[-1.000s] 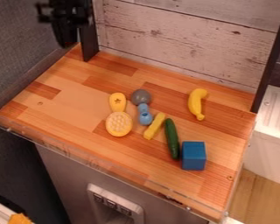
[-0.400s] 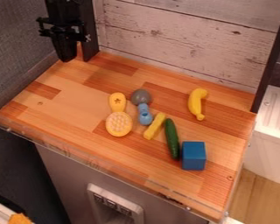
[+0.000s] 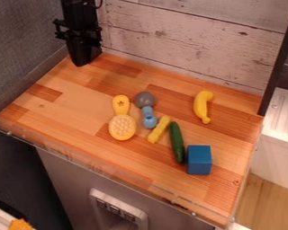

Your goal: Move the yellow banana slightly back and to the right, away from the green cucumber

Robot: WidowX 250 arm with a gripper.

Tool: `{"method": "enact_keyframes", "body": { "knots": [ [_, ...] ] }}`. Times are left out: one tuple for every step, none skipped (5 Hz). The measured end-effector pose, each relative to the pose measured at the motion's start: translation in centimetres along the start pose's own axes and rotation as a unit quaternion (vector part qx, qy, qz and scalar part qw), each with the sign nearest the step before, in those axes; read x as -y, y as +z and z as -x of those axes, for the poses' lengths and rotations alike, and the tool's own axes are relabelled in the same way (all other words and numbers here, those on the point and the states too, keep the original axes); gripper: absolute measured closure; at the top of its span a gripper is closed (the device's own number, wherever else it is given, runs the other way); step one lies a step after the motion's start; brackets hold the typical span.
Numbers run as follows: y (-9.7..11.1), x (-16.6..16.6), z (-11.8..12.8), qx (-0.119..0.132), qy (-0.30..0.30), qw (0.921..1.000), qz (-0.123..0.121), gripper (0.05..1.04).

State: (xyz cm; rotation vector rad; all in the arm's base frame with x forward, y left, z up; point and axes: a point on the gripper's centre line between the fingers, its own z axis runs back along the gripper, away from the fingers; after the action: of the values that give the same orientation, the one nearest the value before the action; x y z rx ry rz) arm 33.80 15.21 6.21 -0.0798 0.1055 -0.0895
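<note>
The gripper (image 3: 80,64) is seen beyond and left of the brush (image 3: 122,127); whether it is open cannot be told. In front of the brush, the counter (image 3: 65,112) is bordered by a seemingly clear rim (image 3: 63,154). Right of it are set a grey-and-blue toy (image 3: 149,117), stick (image 3: 159,130), cucumber (image 3: 177,143), block (image 3: 199,160) and banana (image 3: 200,107).

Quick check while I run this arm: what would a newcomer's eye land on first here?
Probably the solid blue cube, bold against the wood near the view's lower right, with a dark green cucumber just left of it. Next, the yellow hairbrush left of the board's middle and the curved banana at upper right. The black gripper hangs at the upper-left corner.
</note>
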Motion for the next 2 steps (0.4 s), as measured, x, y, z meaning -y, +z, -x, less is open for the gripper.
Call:
{"method": "enact_keyframes", "body": {
  "knots": [
    [-0.71, 0.21, -0.05, 0.003, 0.014, 0.9999, -0.002, 1.03],
    [-1.02, 0.33, -0.39, 0.013, 0.04, 0.9991, -0.003, 1.03]
  ]
}}
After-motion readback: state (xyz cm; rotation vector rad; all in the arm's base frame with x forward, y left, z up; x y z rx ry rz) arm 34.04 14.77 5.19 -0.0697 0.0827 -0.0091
